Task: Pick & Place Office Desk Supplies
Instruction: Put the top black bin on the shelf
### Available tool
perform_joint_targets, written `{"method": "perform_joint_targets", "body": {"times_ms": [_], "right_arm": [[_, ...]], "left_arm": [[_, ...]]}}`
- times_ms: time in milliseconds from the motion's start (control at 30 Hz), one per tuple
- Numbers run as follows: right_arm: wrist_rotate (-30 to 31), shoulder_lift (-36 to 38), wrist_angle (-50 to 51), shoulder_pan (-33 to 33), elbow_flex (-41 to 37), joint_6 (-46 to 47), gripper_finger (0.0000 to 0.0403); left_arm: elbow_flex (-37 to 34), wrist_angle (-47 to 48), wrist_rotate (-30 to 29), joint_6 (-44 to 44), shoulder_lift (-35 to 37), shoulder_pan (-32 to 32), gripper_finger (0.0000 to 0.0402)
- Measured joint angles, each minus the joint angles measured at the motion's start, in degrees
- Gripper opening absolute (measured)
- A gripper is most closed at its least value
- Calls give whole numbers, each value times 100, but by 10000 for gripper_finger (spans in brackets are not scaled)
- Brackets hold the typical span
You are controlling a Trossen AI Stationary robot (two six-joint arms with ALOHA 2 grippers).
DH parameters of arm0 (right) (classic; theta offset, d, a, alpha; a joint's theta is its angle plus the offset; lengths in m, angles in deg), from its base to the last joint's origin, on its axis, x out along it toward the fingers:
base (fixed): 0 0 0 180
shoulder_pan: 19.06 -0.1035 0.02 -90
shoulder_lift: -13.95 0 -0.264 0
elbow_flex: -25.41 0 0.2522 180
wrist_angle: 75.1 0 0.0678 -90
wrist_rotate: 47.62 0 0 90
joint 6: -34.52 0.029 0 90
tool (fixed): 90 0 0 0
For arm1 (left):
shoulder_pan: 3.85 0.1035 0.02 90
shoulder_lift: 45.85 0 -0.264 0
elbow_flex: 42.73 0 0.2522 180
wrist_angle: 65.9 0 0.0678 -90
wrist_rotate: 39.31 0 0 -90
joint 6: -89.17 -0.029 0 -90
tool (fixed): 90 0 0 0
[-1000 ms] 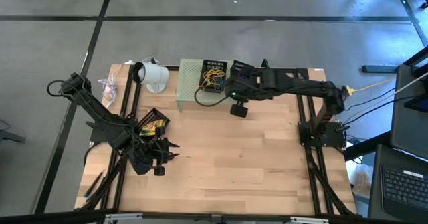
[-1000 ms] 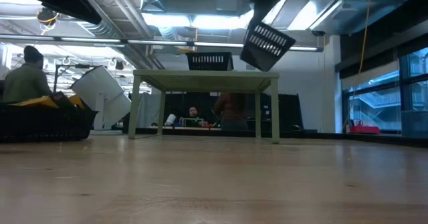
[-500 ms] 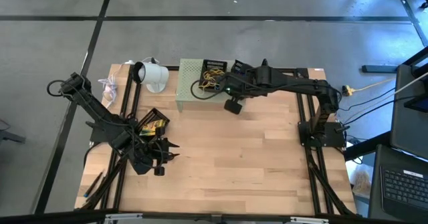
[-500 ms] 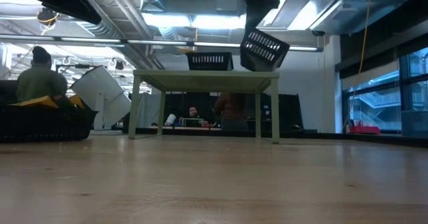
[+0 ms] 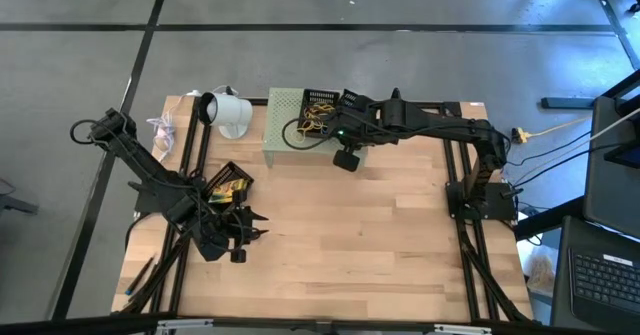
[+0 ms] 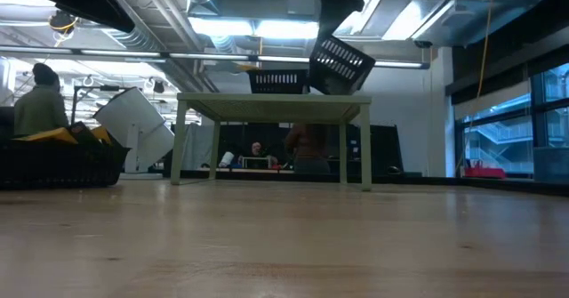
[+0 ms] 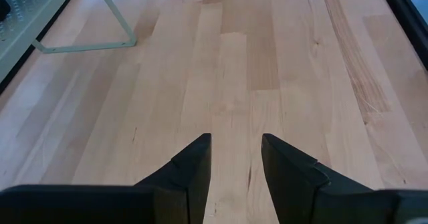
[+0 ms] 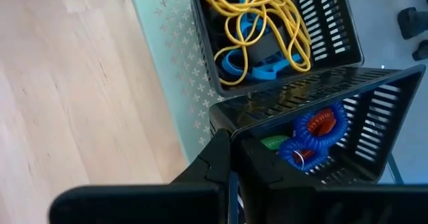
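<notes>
Item: black slotted plastic tray (image 8: 314, 127), carried tilted in the air at the upper middle of the high view, just beside a second black slotted tray (image 8: 267, 23) that sits on the pale green perforated metal stand (image 5: 283, 125).

Contents: blue coiled clip rings (image 8: 314, 140) with red pieces and one green piece, piled against the tray's wall. The seated tray holds a tangle of yellow cord over blue rings.

Grip: the right gripper (image 8: 231, 164) is pressed together on the tilted tray's rim.

Handling, as we judge it: tray light and stiff; the rim is the sound hold. Loose contents will slide and could spill; cord is soft and snags.

Idle: left gripper (image 7: 235, 160), fingers spread and empty, over bare wooden table (image 7: 267, 63) at the high view's lower left.
</notes>
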Motion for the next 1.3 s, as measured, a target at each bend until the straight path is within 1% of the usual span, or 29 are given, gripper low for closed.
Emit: {"method": "perform_joint_targets", "body": {"times_ms": [200,400,567,700,800,933,1167,1300], "right_arm": [[7,0,70,0,-2,-20,12],[264,7,275,0,66,-24,12],[29,9,270,2,-39,66,12],[-28,7,265,0,-155,116,12],[-71,7,120,4,-166,87,12],[-369,7,-257,63,-170,-22,11],[-394,-104,-295,191,-170,-47,11],[-412,-228,-245,192,-168,-229,11]], "left_arm": [[0,0,0,0,0,0,127],[0,0,0,0,0,0,127],[0,0,0,0,0,0,127],[0,0,-2,2,0,0,127],[0,0,-2,2,0,0,127],[0,-2,-23,2,0,0,127],[0,-2,-39,5,1,1,127],[0,0,-40,6,1,1,127]]}}
